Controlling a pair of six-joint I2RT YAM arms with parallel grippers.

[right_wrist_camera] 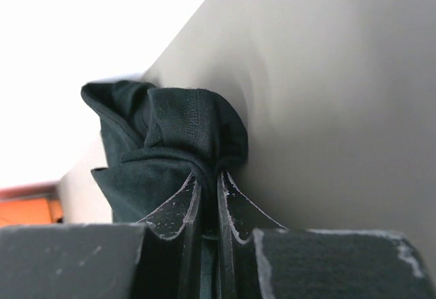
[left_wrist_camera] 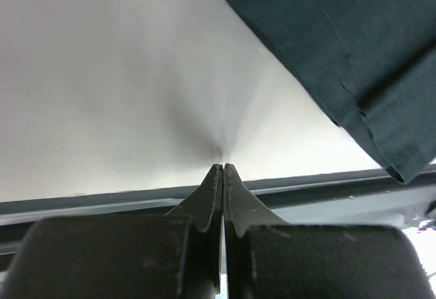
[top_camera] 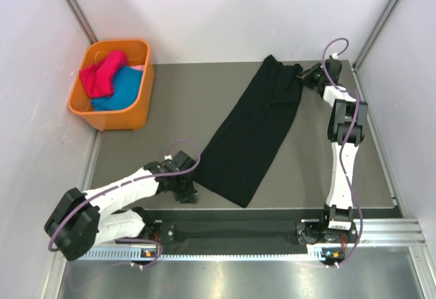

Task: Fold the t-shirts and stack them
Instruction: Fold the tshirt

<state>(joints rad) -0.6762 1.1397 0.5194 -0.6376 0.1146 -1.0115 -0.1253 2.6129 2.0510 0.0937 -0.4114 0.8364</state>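
Shows black t-shirt (top_camera: pixel 248 135) laid out as a long strip, running diagonally over the grey table (top_camera: pixel 163 115) from far right to near centre, with its far corner bunched up and pinched between the fingers of the right gripper (right_wrist_camera: pixel 208 176). Puts left gripper (left_wrist_camera: pixel 223 169) just beside the strip's near hem, fingers pressed together on nothing, cloth edge outside them. Has magenta t-shirt (top_camera: pixel 102 73) and teal t-shirt (top_camera: pixel 122 93) piled in orange basket (top_camera: pixel 139 105) at far left, well apart from both arms.
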